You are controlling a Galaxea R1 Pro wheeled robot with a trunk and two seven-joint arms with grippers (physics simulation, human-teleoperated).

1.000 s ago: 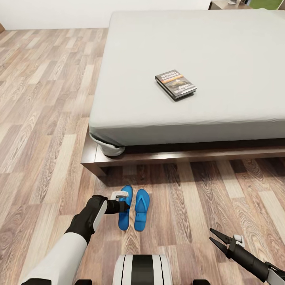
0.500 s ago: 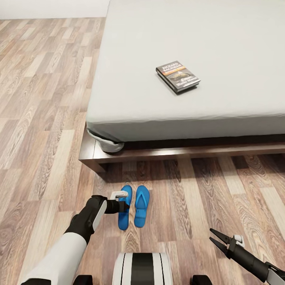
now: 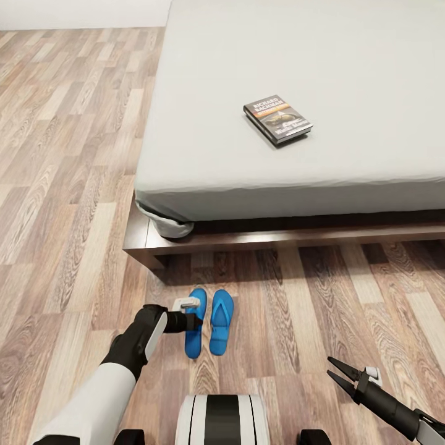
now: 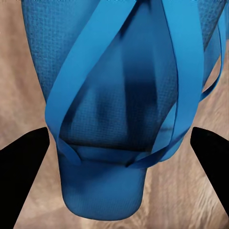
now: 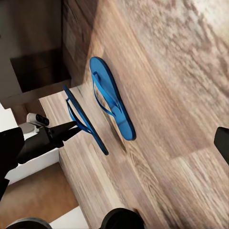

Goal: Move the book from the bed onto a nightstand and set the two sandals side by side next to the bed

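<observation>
Two blue sandals are side by side just in front of the bed's corner: the left sandal (image 3: 194, 342), tilted up in my left gripper, and the right sandal (image 3: 220, 322), on the wood floor. My left gripper (image 3: 192, 320) holds the left sandal (image 4: 109, 119) by its strap. In the right wrist view the left sandal (image 5: 85, 121) looks nearly edge-on beside the flat right sandal (image 5: 112, 102). The book (image 3: 278, 119) lies on the bed (image 3: 321, 55). My right gripper (image 3: 337, 371) is open, low at the right. The nightstand is out of view.
The bed's dark wooden frame (image 3: 247, 240) juts out at floor level just beyond the sandals. Bare wood floor (image 3: 68, 154) stretches along the bed's left side and to the right of the sandals. My own base (image 3: 221, 420) is at the bottom of the head view.
The head view shifted slightly a second ago, sliding the bed and book in the picture. Since then nothing has moved: both arms and the sandals hold still.
</observation>
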